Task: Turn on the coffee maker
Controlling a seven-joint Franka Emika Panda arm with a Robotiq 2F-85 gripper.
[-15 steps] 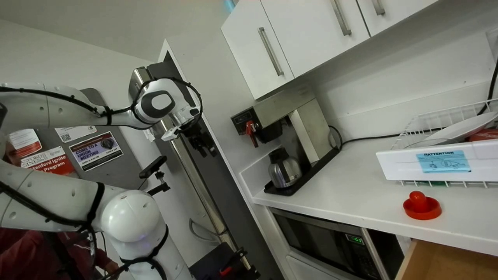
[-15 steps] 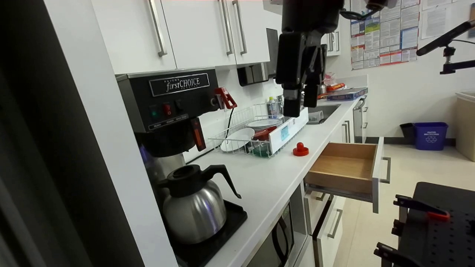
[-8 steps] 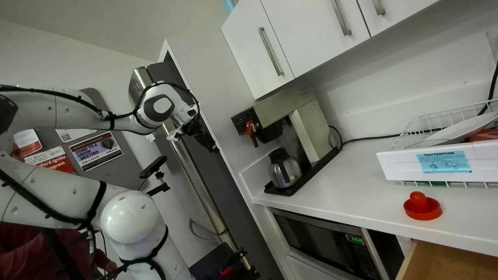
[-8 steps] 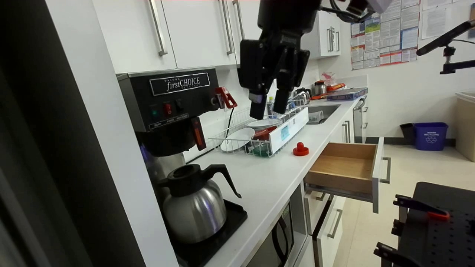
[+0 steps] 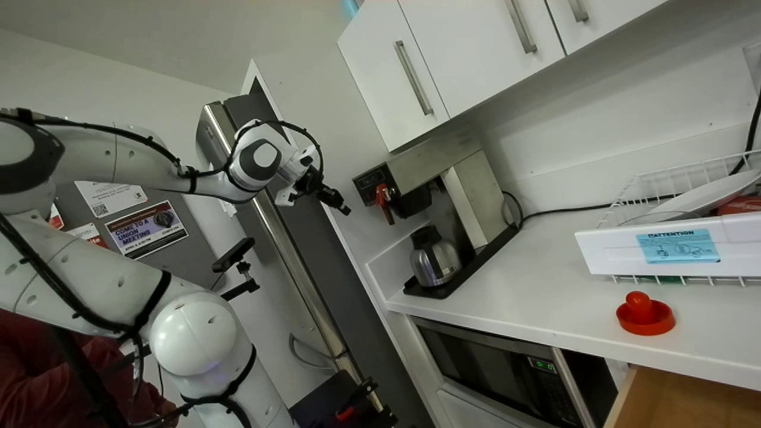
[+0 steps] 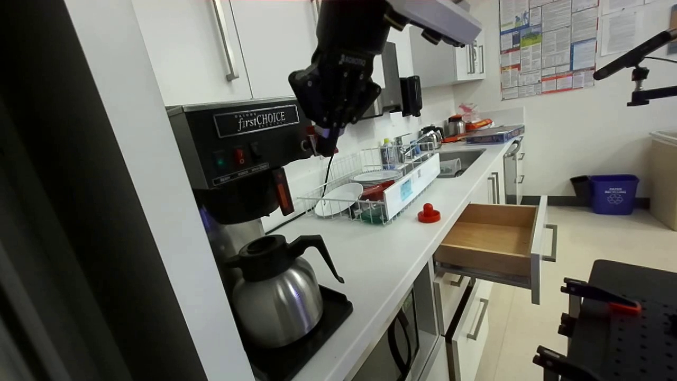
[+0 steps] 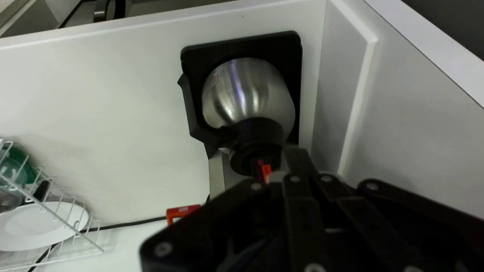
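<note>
Gripper (image 6: 329, 148) is drawn in narrow, its two fingers (image 7: 304, 211) together, tips aimed down on a slant; it hangs in the air near the black face of the coffee maker (image 5: 437, 163), and in an exterior view a gap shows between the two. In the wrist view the machine's red tap handle (image 7: 185, 210) shows just past the gripper's dark linkage. Behind the gripper runs the arm (image 5: 193, 336), white and jointed. The coffee maker itself sits at the end corner of the white counter (image 6: 370, 248), just beside the white end panel (image 5: 333, 107), its overhanging top bearing a firstCHOICE plate (image 6: 256, 120), a green indicator (image 6: 219, 160) and a red switch (image 6: 238, 156). Under that top hangs the black brew basket (image 6: 232, 206), and below it a steel carafe (image 6: 277, 301) stands upright on the black base (image 7: 242, 48), close to the counter's front edge. Farther along I see a wire dish rack (image 6: 423, 177) with white plates (image 6: 338, 200) toward the back edge, and a red knobbed disc (image 5: 645, 318) between the rack and the front edge. Beneath the front edge sit a microwave (image 5: 493, 368) and, beyond it, a drawer (image 6: 484, 259) pulled well out. White cabinets (image 5: 475, 53) hang over the back edge. A blue recycling bin (image 6: 613, 193) stands on the floor, well apart from the counter's front edge. Past the arm, a person (image 5: 27, 362) in a dark red top is partly hidden.
</note>
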